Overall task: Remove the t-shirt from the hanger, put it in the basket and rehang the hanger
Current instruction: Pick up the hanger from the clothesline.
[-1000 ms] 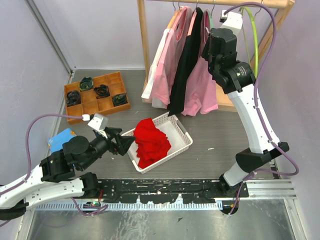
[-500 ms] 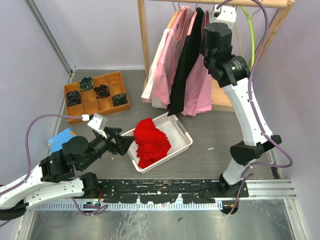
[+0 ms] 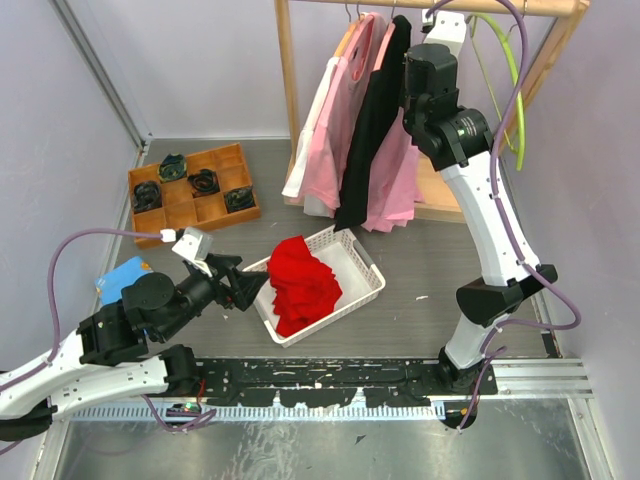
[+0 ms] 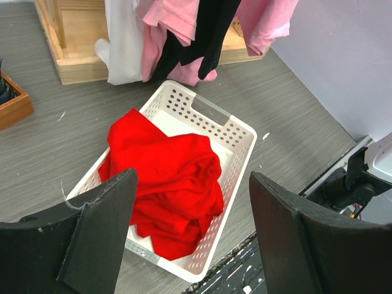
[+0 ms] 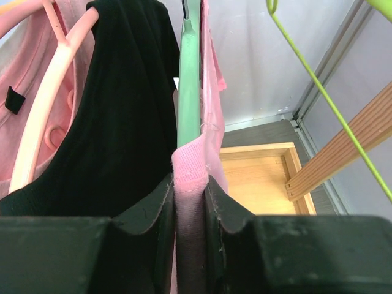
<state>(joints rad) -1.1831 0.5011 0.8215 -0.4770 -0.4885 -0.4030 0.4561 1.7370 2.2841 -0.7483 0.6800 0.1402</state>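
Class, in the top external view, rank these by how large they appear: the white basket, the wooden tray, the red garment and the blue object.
1. wooden tray and white basket: too alike to rank.
2. red garment.
3. blue object, smallest.

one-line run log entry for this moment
right gripper: shut on pink t-shirt at green hanger | left gripper: open, aimed at white basket with red garment | removal: not yet done

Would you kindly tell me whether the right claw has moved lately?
Yes: the right claw moved left, toward the pale wooden upright post.
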